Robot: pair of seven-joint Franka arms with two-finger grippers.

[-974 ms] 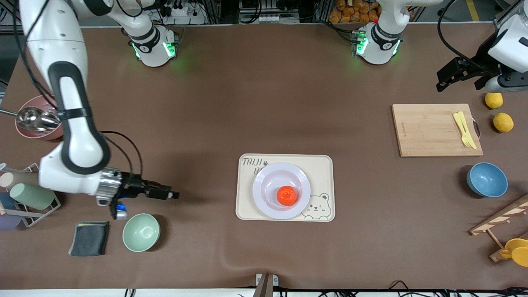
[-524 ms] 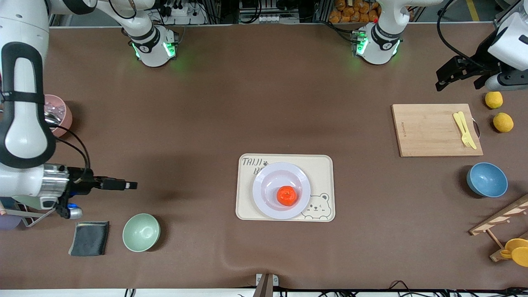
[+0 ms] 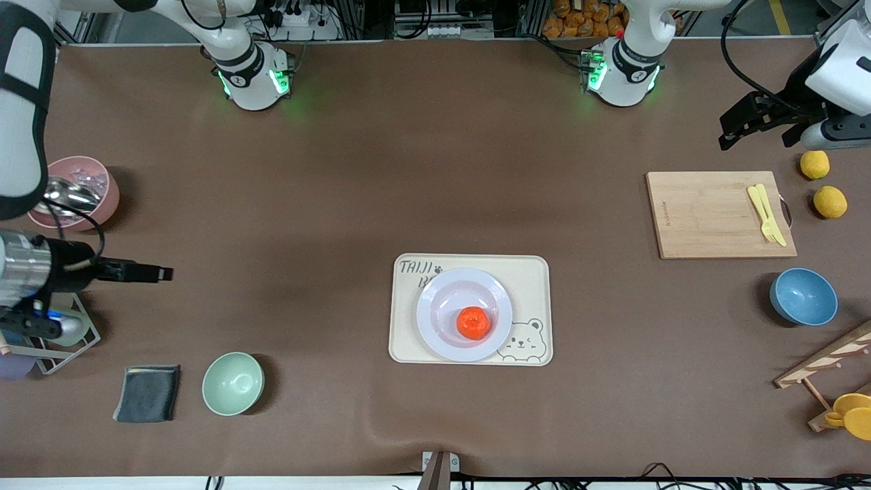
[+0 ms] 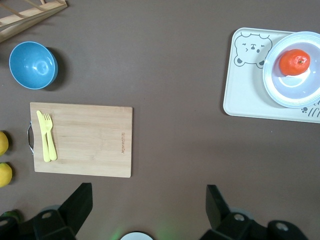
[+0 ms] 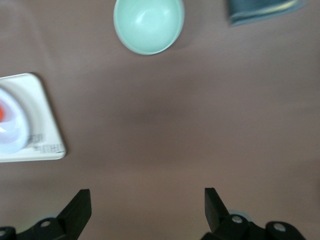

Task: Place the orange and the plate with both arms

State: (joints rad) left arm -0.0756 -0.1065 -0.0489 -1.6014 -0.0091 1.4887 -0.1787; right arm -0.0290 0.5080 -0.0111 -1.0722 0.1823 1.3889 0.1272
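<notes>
The orange [image 3: 473, 322] sits in the plate [image 3: 435, 316], which rests on the cream bear tray [image 3: 537, 272] in the middle of the table. Both also show in the left wrist view, the orange [image 4: 294, 62] in the plate [image 4: 287, 95]. In the right wrist view only an edge of the plate [image 5: 10, 135] and a sliver of the orange [image 5: 1, 113] show. My right gripper [image 3: 160, 273] is open and empty over bare table at the right arm's end. My left gripper [image 3: 738, 129] is open and empty, raised at the left arm's end near the cutting board.
A wooden cutting board [image 3: 708, 214] with yellow cutlery [image 3: 765, 214], two lemons [image 3: 829, 201], a blue bowl [image 3: 803, 296] and a wooden rack [image 3: 823, 361] stand at the left arm's end. A green bowl [image 3: 233, 383], grey cloth [image 3: 148, 393], pink bowl [image 3: 75, 192] and wire rack stand at the right arm's end.
My right arm has drawn back from near the green bowl toward its end of the table, gripper empty. The left arm, orange and plate have not moved.
</notes>
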